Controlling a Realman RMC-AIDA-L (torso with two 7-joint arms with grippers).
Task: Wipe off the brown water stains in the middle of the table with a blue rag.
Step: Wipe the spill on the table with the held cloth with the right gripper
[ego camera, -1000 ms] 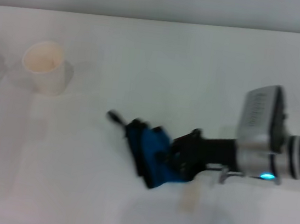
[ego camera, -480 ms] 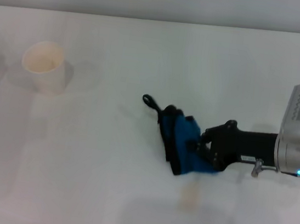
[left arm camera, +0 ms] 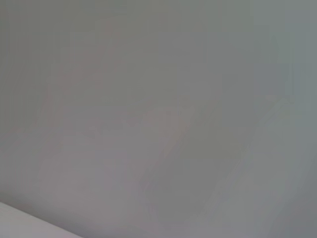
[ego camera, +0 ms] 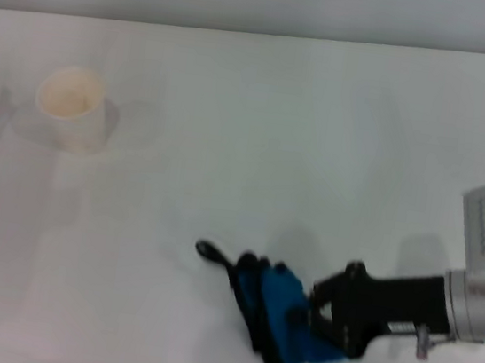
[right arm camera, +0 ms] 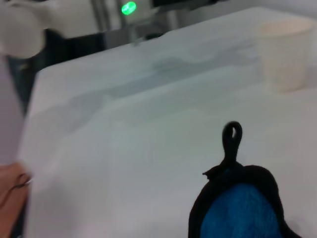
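soft cloth blue rag (ego camera: 282, 325), smooth table (ego camera: 260, 112).

blue rag (right arm camera: 241, 208): cut by frame edge | left wrist view: featureless blur

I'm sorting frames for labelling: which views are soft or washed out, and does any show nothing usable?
Head view: bright, low contrast, the table nearly featureless; the paper cup is pale, the right gripper and blue rag slightly soft. Left wrist view: only a blank grey surface, nothing identifiable. Right wrist view: blurred, with the rag cut off at the frame edge; a green light glows in the background.
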